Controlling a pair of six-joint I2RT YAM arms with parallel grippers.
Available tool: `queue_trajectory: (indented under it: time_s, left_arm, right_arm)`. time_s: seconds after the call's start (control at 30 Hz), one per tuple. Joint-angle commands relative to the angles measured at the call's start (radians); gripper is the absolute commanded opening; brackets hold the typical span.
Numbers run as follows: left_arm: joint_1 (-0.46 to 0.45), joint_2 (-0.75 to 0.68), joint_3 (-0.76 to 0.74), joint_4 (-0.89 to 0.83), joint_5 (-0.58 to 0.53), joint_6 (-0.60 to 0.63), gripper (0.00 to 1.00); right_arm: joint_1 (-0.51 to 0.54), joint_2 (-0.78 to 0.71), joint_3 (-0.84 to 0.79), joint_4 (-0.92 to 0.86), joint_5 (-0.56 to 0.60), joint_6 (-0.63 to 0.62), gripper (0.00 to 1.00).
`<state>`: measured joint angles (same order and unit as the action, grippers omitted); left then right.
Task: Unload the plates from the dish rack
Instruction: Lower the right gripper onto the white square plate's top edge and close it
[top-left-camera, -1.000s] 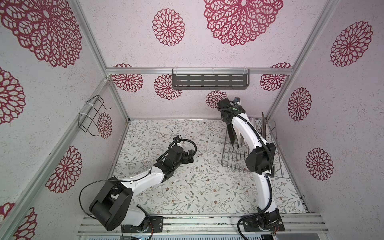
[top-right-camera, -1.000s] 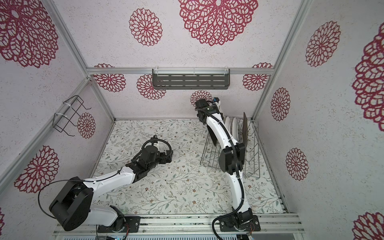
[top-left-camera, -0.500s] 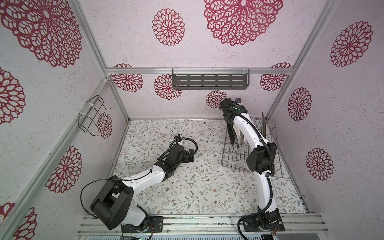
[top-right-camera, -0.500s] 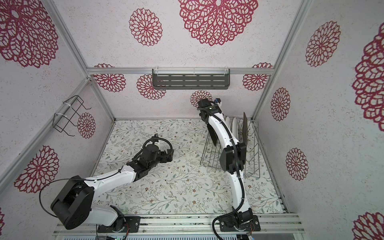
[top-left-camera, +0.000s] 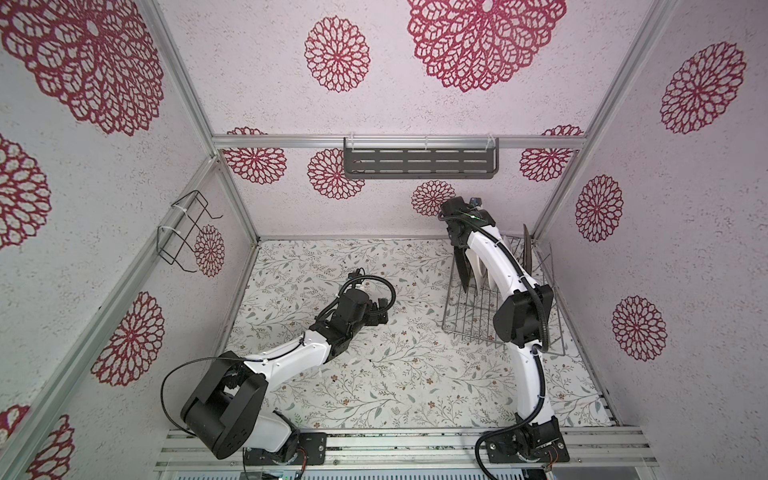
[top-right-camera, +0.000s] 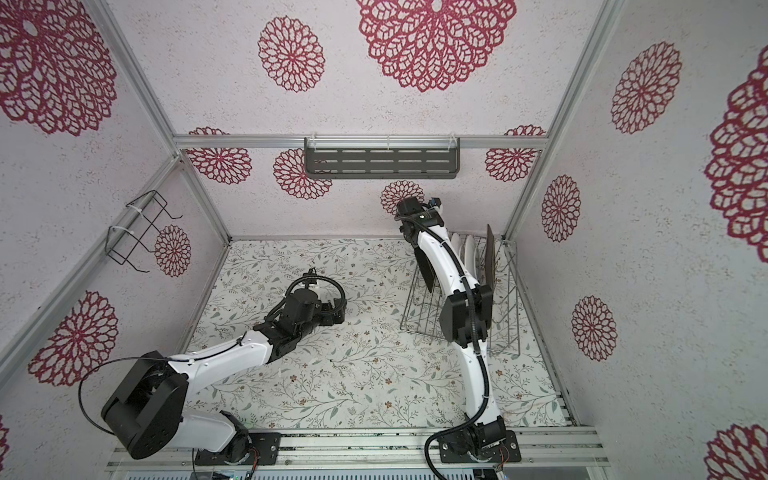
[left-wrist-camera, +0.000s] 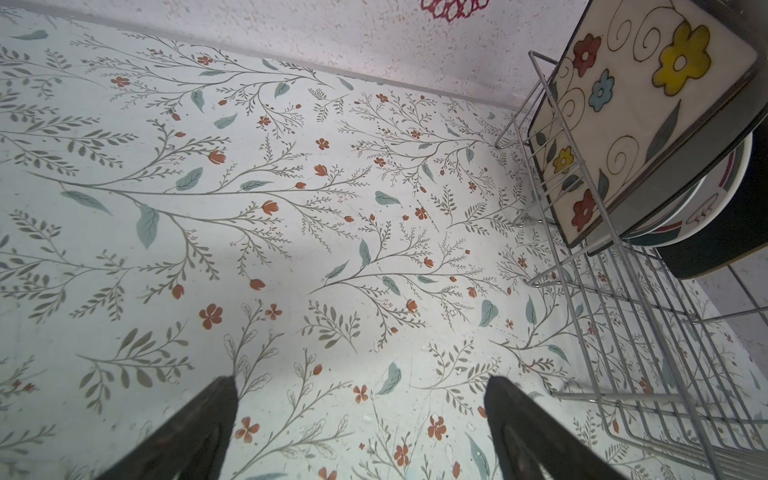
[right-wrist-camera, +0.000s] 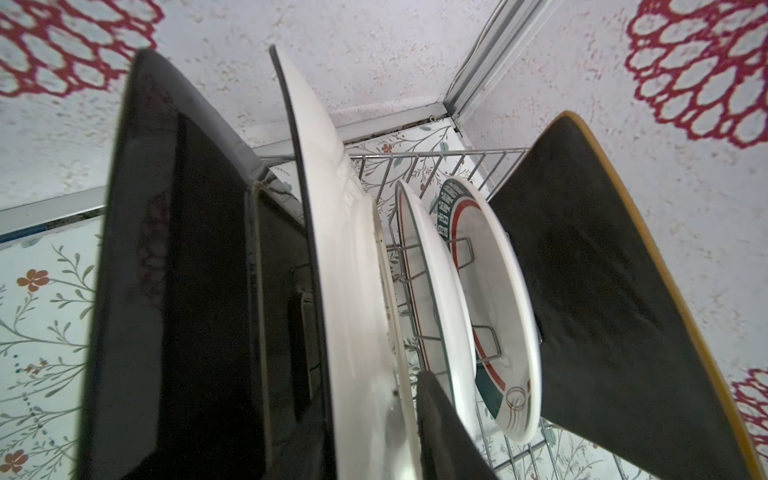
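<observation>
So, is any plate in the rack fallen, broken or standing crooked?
Nothing stands out. The plates all stand on edge in the dish rack, with none fallen and none visibly broken.

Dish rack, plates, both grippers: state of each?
Dish rack: on the table, holding five plates.
Plates: all upright in the rack, none out.
Left gripper: open, empty, over the table.
Right gripper: one finger against the white plate; grip unclear.
</observation>
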<state>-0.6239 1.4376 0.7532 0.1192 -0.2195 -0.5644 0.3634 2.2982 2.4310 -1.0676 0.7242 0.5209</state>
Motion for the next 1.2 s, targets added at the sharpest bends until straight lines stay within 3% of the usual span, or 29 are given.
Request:
queue_trajectory:
  time_s: [0.0,0.63,1.17]
  left_arm:
    - [-0.013,-0.028,0.021,-0.002,-0.019,0.014,0.97]
    - [-0.014,-0.066,0.02,-0.032,-0.052,0.021,0.97]
    - [-0.015,-0.079,0.017,-0.038,-0.057,0.019,0.97]
  right_arm:
    - [-0.015,-0.002,0.034,-0.016,0.007,-0.009,0.31]
    - [-0.017,-0.001,0.035,-0.012,0.012,-0.01,0.22]
    - [-0.013,-0.007,0.034,-0.015,0.082,-0.037,0.13]
